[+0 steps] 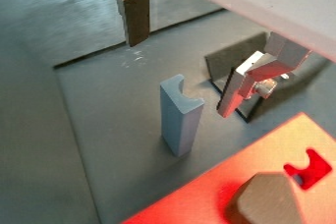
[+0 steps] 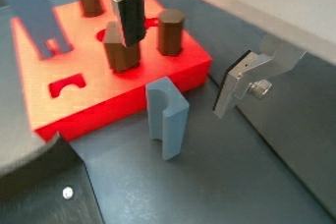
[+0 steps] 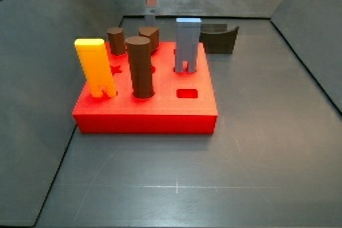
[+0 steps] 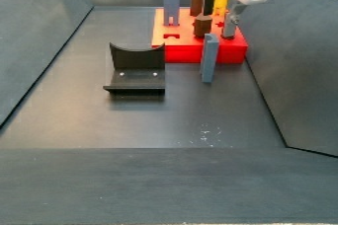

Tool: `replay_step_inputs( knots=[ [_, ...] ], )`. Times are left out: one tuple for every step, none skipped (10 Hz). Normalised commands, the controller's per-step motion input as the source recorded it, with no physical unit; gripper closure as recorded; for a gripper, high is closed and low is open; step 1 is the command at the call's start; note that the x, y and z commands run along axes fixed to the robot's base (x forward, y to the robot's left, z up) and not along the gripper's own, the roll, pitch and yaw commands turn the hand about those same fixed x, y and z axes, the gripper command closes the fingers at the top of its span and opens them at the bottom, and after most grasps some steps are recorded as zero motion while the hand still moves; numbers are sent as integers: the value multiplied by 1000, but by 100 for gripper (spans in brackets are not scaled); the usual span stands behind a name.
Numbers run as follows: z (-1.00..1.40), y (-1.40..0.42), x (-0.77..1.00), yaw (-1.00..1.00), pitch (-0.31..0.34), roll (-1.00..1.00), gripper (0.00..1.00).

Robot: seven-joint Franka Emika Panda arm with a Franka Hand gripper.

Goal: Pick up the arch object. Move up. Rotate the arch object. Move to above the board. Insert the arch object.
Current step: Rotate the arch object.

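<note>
side view: arch object [image 4: 211, 59] stands below raised gripper [image 4: 227, 16].

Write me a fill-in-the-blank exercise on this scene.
1. The arch stands upright on the ____, beside the board.
2. The board's colour is ____.
3. The two-legged ____ block stands in the board.
4. The gripper hangs higher than the arch, so the arch is not yet ____ up.

Missing words: floor; red; yellow; picked
</note>
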Motion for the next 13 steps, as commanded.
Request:
replay_step_inputs(
  knots=[
    [-31, 17, 30, -1000, 22, 35, 0],
    [-31, 17, 30, -729, 23, 36, 0],
    [-31, 17, 31, -574, 23, 36, 0],
    [-31, 17, 31, -329, 23, 36, 0],
    [-1000, 0, 0, -165, 23, 35, 0],
    [-1000, 2, 11, -98, 10, 37, 0],
    [-1000, 3, 19, -76, -4, 40, 0],
    [-1000, 6, 23, -53, -20, 44, 0],
    [-911, 8, 22, -50, -23, 44, 0],
    [-716, 10, 23, -42, -29, 45, 0],
    [-521, 13, 23, -38, -27, 46, 0],
    [-377, 16, 27, -35, -25, 48, 0],
    [-240, 19, 31, -35, -23, 50, 0]
  ],
)
